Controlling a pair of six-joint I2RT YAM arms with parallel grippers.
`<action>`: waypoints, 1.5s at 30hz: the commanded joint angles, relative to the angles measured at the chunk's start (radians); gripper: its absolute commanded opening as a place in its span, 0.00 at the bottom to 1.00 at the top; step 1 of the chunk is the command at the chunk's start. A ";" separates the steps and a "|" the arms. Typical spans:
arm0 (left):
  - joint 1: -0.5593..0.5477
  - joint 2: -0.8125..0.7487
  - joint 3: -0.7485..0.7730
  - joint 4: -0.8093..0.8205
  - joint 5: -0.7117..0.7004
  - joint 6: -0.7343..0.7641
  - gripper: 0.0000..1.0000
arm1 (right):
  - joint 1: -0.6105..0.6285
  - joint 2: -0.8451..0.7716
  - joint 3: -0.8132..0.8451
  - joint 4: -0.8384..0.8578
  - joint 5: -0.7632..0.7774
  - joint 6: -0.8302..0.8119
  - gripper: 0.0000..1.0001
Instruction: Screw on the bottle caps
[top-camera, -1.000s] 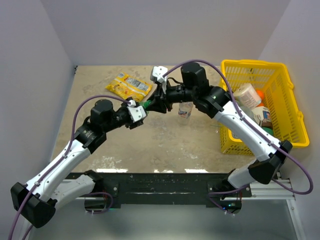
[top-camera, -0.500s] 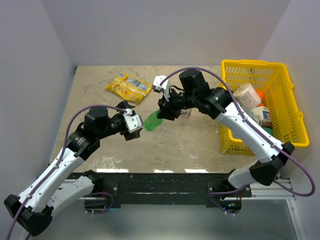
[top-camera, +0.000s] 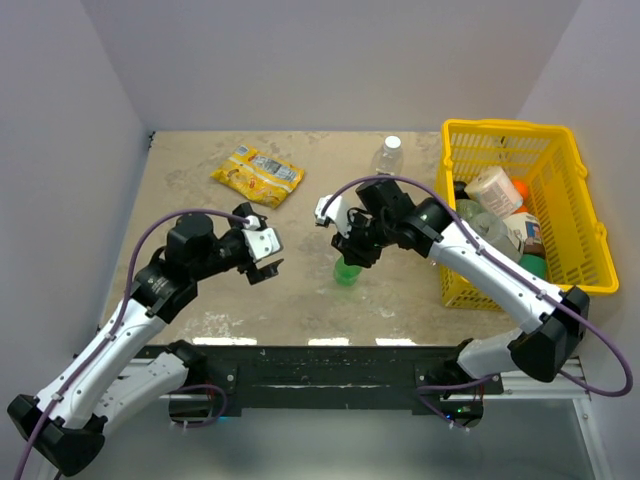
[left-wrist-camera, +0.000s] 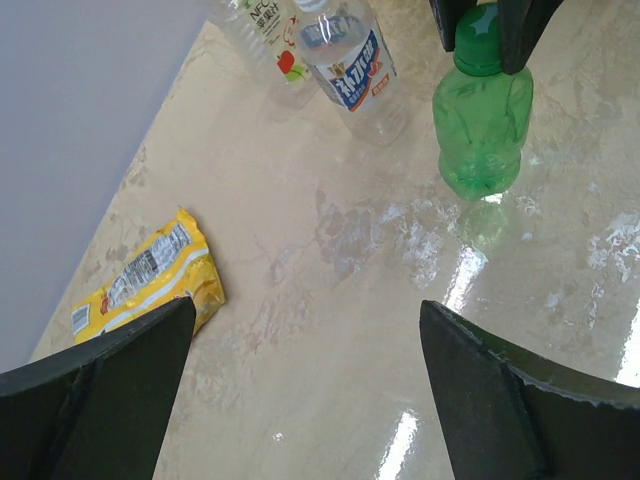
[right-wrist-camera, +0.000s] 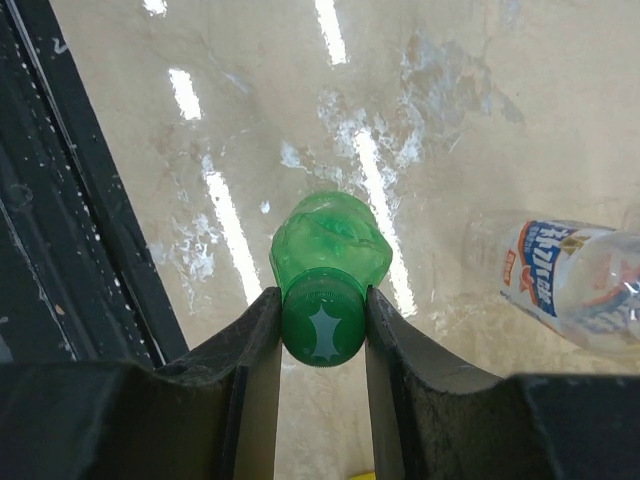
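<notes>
Green bottle (top-camera: 346, 270) standing upright, frame centre, wearing green cap (left-wrist-camera: 478, 28). Your right gripper (right-wrist-camera: 320, 315) is clamping that cap; left gripper (left-wrist-camera: 305, 308) is hanging apart, empty. Clear bottles (left-wrist-camera: 352, 65), upper frame: one showing white cap (top-camera: 393, 142); other likely awaiting you.

A lab test booth: plain white walls (top-camera: 330, 60) box in the tabletop (top-camera: 300, 290).

1. Central bottle (top-camera: 347, 270): held upright midway on the surface (top-camera: 300, 300), cap (right-wrist-camera: 322, 328) in right claw (top-camera: 352, 252).
2. Left claw (top-camera: 266, 256): set apart, to its left.
3. Snack packet (top-camera: 257, 172): laid behind, leftward.
4. Rear bottle (top-camera: 388, 153): stood at far edge.
5. Basket (top-camera: 510, 125): placed rightmost.
</notes>
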 joint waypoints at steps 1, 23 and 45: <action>0.008 -0.003 -0.008 0.051 0.015 -0.024 0.99 | -0.001 0.006 -0.046 0.101 0.049 -0.007 0.00; 0.028 0.014 -0.031 0.074 0.053 -0.025 1.00 | -0.007 0.012 -0.178 0.221 0.079 0.011 0.51; 0.028 0.005 -0.050 0.089 0.045 -0.059 1.00 | -0.008 -0.074 0.038 0.021 0.142 -0.038 0.99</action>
